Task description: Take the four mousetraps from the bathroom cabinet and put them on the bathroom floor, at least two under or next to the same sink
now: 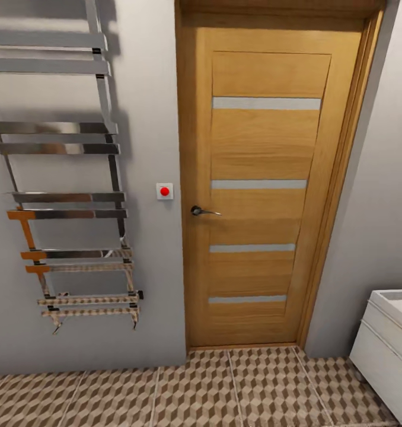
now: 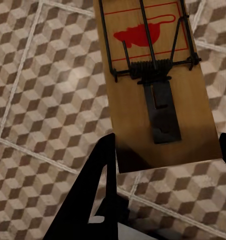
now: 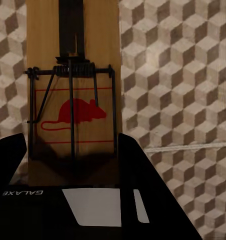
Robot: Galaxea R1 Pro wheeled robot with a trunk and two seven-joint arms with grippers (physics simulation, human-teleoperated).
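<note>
— Two mousetraps are showing, one in each wrist view. The mousetrap in the left wrist view [image 2: 160,95] is sitting between the black fingers of the left gripper [image 2: 165,152], which are closing on its near end – a wooden board with a red mouse print, a dark spring and wire bar.

— And the other one?

— The mousetrap in the right wrist view [image 3: 73,100] is resting between the right gripper [image 3: 73,150] fingers in the same way, its printed end toward the fingers, gripped at both edges. Both boards are hanging above the bathroom floor [image 2: 38,100], not touching the cube-patterned tiles.

— What is the head camera facing?

— It is looking at a closed wooden door [image 1: 260,190] with pale horizontal strips and a dark lever handle [image 1: 202,211]. Just left of the door, a red button [image 1: 164,191] is sitting on the grey wall, and further left a chrome towel rail [image 1: 64,196] is hanging. At the near right, a white vanity [image 1: 386,350] edge is showing – whether it carries the sink, I cannot tell.
</note>
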